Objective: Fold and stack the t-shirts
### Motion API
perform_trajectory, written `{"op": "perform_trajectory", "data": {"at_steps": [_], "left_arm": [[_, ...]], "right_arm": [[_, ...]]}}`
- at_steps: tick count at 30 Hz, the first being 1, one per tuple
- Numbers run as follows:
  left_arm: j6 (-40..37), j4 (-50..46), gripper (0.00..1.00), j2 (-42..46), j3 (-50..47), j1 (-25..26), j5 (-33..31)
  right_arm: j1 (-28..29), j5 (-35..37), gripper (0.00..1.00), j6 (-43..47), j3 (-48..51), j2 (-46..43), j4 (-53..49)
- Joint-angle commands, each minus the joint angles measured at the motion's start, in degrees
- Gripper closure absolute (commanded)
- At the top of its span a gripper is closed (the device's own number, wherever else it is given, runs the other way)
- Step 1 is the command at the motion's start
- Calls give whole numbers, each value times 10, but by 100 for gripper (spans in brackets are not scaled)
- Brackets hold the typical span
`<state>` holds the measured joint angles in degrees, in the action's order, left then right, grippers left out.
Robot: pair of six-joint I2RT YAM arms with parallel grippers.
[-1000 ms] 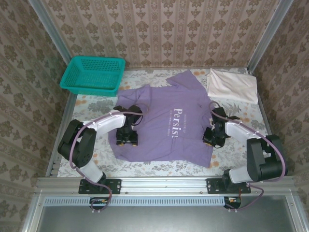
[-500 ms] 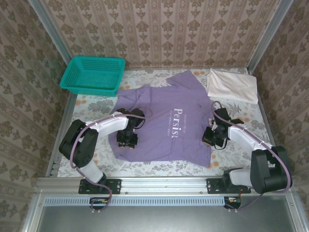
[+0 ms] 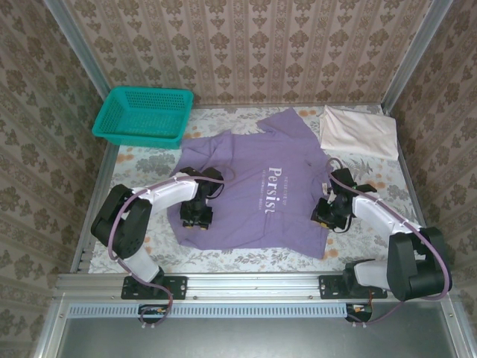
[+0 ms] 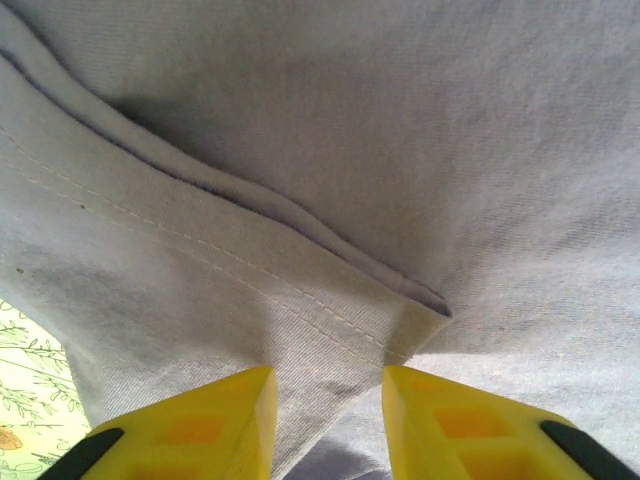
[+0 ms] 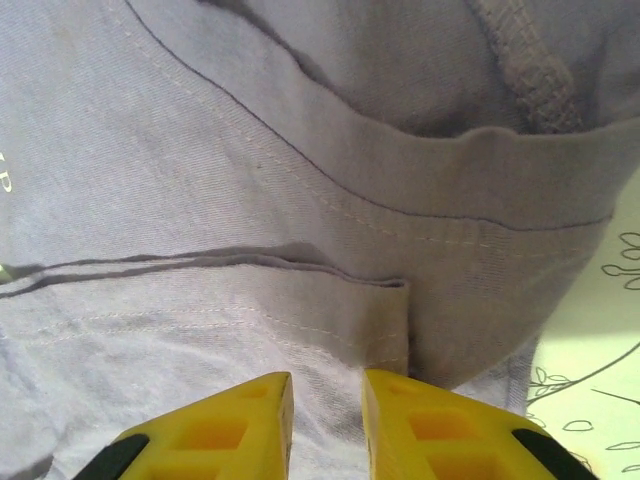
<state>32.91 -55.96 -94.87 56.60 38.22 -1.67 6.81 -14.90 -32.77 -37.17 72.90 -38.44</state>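
L gripper (image 4: 328,378) closing on purple shirt (image 3: 246,224) hem; R gripper (image 5: 327,380) jaws slightly apart over other hem, grip unclear.

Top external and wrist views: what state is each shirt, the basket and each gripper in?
purple t-shirt: spread out, unfolded, print up.
white t-shirt: folded, far right.
basket: upright, looks empty.
left gripper: closing on the purple t-shirt's hem.
right gripper: at the hem, fingers narrowly apart, grip unclear.

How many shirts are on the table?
2. The purple t-shirt lies spread out in the middle. The off-white t-shirt lies folded at the far right corner. None seems hidden.
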Motion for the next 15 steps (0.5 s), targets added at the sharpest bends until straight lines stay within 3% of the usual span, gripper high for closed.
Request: {"op": "perform_trajectory", "data": {"at_steps": [1, 4, 11, 13, 15], "left_arm": [[1, -5, 73, 10, -5, 1, 4], [0, -9, 85, 8, -2, 1, 1], [1, -13, 100, 12, 0, 0, -4], [1, -16, 100, 17, 0, -1, -6], [1, -17, 100, 22, 0, -2, -8]], "right_arm": [[6, 19, 79, 6, -10, -11, -32], [10, 19, 85, 6, -11, -7, -33], [11, 21, 95, 5, -11, -4, -35], [11, 38, 88, 0, -16, -8, -51], [12, 58, 68, -10, -16, -22, -61]]}}
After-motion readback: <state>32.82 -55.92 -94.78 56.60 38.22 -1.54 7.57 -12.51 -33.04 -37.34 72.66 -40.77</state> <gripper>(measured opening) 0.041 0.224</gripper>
